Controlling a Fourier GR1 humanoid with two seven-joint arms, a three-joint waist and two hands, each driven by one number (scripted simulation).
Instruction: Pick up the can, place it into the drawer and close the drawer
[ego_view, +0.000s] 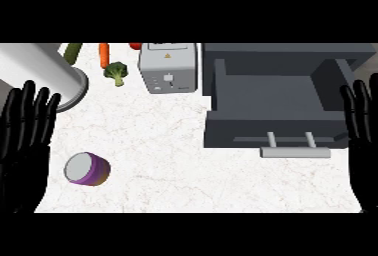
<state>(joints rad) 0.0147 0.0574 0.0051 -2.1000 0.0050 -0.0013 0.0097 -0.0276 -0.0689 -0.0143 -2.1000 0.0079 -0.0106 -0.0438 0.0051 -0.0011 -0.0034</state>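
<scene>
The drawer (277, 102) stands pulled out and open, and its grey handle (294, 151) points toward the robot. The can (87, 169) stands upright on the white counter (184, 165), well apart from the drawer, to the left of it and nearer to the robot. The can is purple and its pale end looks up. No hand touches it.

The left hand (26, 130) shows at the left edge, far from the drawer, with straight fingers pointing up, spread apart and holding nothing. The right hand (362, 120) shows at the right edge, just beside the right wall of the drawer, also with straight fingers and nothing in it.

A toaster (170, 67) stands just left of the drawer's back part. Further left of it lie a broccoli (115, 72) and a carrot (104, 52), and a big grey cylinder (44, 75) is in the far left corner.
</scene>
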